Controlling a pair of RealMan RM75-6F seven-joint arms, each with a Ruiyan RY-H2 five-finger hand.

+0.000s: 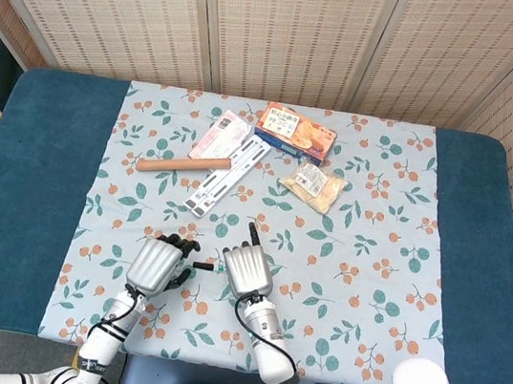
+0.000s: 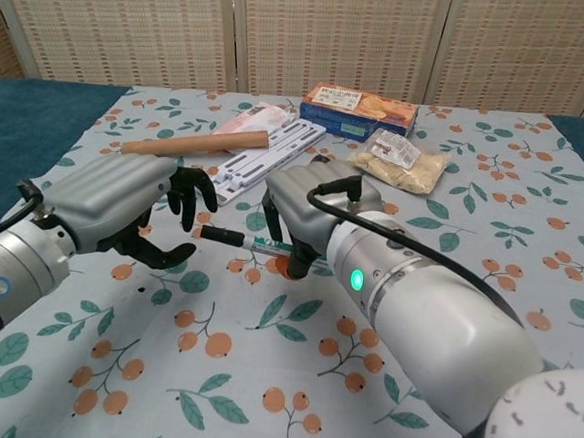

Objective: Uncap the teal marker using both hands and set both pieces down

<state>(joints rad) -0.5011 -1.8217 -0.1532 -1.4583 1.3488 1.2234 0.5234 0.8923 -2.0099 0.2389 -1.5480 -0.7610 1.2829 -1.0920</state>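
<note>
We've got the slim teal marker with the black cap (image 2: 238,240) lying crosswise between the fingers, our right hand (image 2: 307,215) clamped on the barrel and our left hand (image 2: 132,208) looking spread and empty just off the cap end, so we reckon it's nearer for re-gripping the cap

A blue table (image 1: 36,178) carries a floral cloth (image 1: 361,266) printed with oranges and leaves. At the far end of the cloth lie a brown wooden stick (image 1: 183,164), a white slotted rack (image 1: 227,174) beside it, a pink packet (image 1: 222,133), an orange snack box (image 1: 294,130) and a clear bag of yellow snacks (image 1: 314,183).
</note>
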